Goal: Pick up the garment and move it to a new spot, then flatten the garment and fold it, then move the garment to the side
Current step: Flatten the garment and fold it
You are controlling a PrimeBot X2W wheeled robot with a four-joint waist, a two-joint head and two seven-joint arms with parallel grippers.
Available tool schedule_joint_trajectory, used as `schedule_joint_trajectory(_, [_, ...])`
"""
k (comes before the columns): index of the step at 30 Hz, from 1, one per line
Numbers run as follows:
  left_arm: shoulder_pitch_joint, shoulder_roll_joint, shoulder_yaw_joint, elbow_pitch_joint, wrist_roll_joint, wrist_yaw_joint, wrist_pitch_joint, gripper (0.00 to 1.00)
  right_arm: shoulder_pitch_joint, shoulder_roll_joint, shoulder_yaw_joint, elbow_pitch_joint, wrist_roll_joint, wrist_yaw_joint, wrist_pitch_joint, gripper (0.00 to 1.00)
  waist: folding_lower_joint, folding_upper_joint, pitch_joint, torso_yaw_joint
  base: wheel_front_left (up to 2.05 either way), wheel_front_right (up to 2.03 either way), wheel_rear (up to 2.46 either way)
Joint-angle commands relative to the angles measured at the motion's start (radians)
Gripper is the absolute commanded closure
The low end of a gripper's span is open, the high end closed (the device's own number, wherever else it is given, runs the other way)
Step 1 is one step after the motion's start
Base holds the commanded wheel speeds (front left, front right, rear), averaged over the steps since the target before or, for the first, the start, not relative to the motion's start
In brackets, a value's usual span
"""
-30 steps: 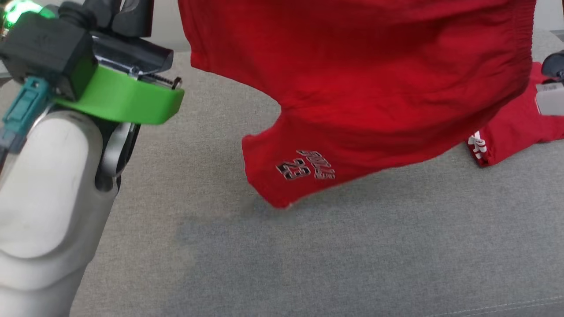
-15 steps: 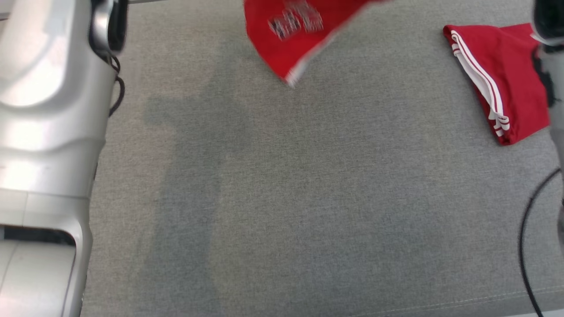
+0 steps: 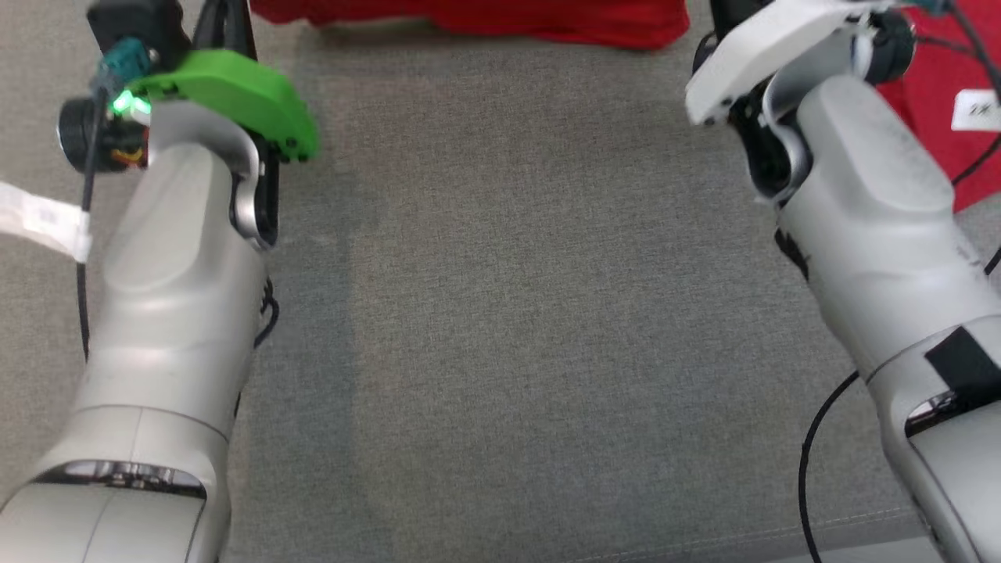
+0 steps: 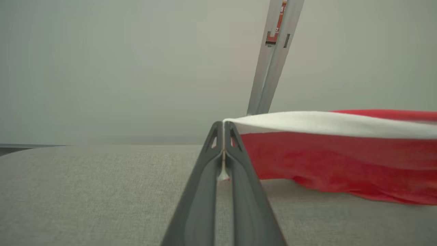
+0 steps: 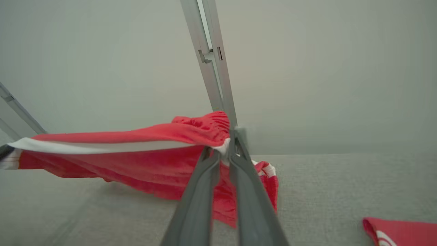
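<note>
Head view looks down on the grey fabric worktop, flanked by the pale left forearm and right forearm. At the far edge, the red garment hangs stretched between both grippers. The left gripper is pressed together on its white-trimmed edge. The right gripper pinches the gathered waistband. A second red piece with white stripes lies on the worktop at far right.

Red shorts, stretched out sideways above the grey fabric surface, white band taut along the top edge, gathered elastic waistband at one end, lower folds drooping to the surface.
</note>
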Motion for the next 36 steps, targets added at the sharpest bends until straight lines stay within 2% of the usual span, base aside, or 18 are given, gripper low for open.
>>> schedule_joint_trajectory(1, [0.034,0.004,0.011,0.014,-0.008,-0.002,0.0,1.0,0.03,0.007,0.022,0.013,0.019,-0.002,-0.011,1.0,0.0,-0.0001,0.023,0.0,0.0,0.0,0.0])
schedule_joint_trajectory(5, [0.116,-0.011,0.024,-0.006,0.012,0.002,0.0,1.0,0.126,0.01,0.074,0.001,0.062,-0.002,-0.019,1.0,0.0,-0.0001,0.029,0.0,0.0,0.0,0.0])
schedule_joint_trajectory(9, [0.241,-0.013,0.055,-0.12,0.036,0.004,0.0,1.0,0.269,-0.022,0.087,-0.141,0.074,-0.002,-0.018,1.0,0.0,-0.0001,0.004,0.004,0.0,0.0,0.0])
schedule_joint_trajectory(15, [0.486,-0.017,0.089,-0.338,0.109,-0.021,0.0,1.0,0.55,-0.063,0.015,-0.402,0.029,-0.002,-0.018,1.0,0.0,-0.0001,-0.082,0.012,0.0,0.0,0.0])
schedule_joint_trajectory(23, [0.826,-0.001,0.147,-0.64,0.193,-0.033,0.0,1.0,0.953,-0.075,-0.086,-0.728,-0.072,-0.002,-0.019,1.0,0.0,-0.0001,-0.203,0.03,0.0,0.0,0.0])
schedule_joint_trajectory(28, [1.0,0.007,0.183,-0.811,0.212,-0.009,0.0,1.0,1.154,-0.069,-0.131,-0.875,-0.117,-0.003,-0.018,1.0,0.0,-0.0001,-0.238,0.031,0.0,0.0,0.0])
schedule_joint_trajectory(36, [1.158,0.005,0.173,-1.008,0.226,0.023,0.026,1.0,1.352,-0.028,-0.156,-1.083,-0.162,-0.003,0.075,1.0,0.0,-0.0001,-0.25,0.02,0.0,0.0,0.0])
